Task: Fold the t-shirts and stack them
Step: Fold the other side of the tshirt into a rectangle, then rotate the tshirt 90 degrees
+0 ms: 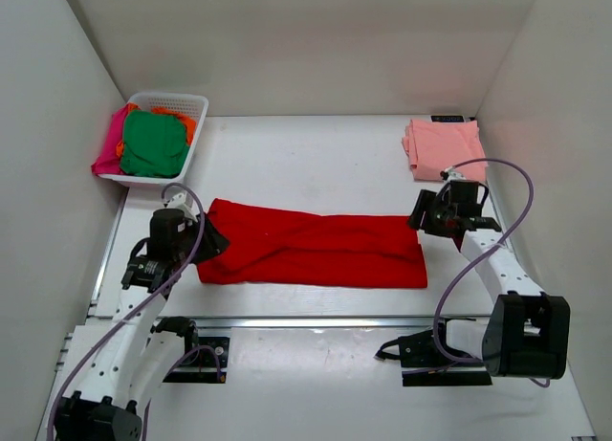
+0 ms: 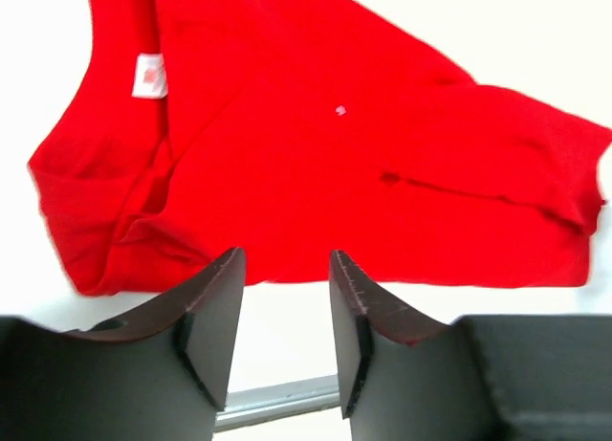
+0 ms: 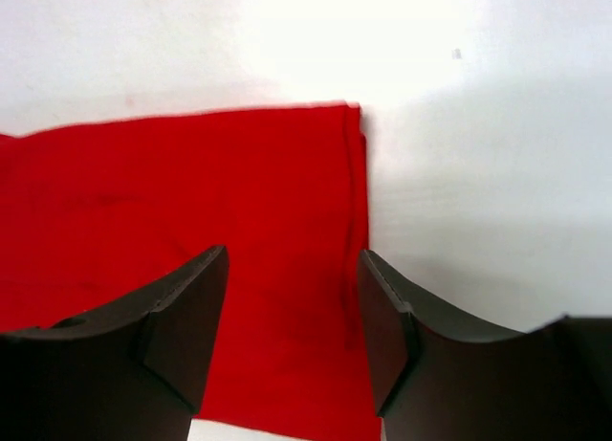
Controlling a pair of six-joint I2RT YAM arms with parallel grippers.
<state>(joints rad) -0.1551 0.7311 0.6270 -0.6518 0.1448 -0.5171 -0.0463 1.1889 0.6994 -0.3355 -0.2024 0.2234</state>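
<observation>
The red t-shirt (image 1: pixel 316 248) lies flat as a long folded band, its long axis running left to right. The collar end with the white label (image 2: pixel 148 75) points left, and the square-cut end points right. Five tees are in view. There is this one red tee and one salmon-pink t-shirt (image 1: pixel 445 146), folded, beyond the red tee's right end and well apart from it. The other three are heaped in the single white basket (image 1: pixel 186 101) beyond its left end: the green t-shirt (image 1: pixel 153 143) on top, with the orange t-shirt (image 1: pixel 182 121) and the magenta t-shirt (image 1: pixel 110 140) showing at its edges.

My left gripper (image 2: pixel 287 259) hangs at the red tee's left end, jaws spread and holding nothing, with the tips at its near edge. My right gripper (image 3: pixel 292 254) hangs over the right end, jaws likewise spread, with red cloth showing between them. Both my arms reach forward from the near side of the red tee, wrists turned inward toward it.
</observation>
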